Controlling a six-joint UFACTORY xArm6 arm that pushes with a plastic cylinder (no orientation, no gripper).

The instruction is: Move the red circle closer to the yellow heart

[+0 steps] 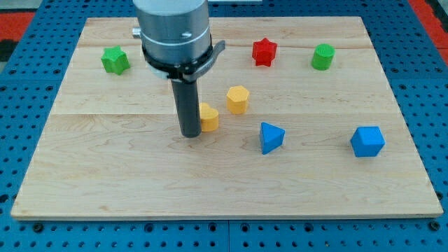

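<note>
Claw-wise it's just a straight dark rod w/ nothing to clench or release; my tip (190, 134) sits on the desk (105, 175), touching the view's-left side of the yellow heart (209, 117). Heart: small, matte, chunky block. Red circle doesn't show anywhere in view. Red star (264, 52) lies well apart, toward view's top. Desk is pale planked wood
</note>
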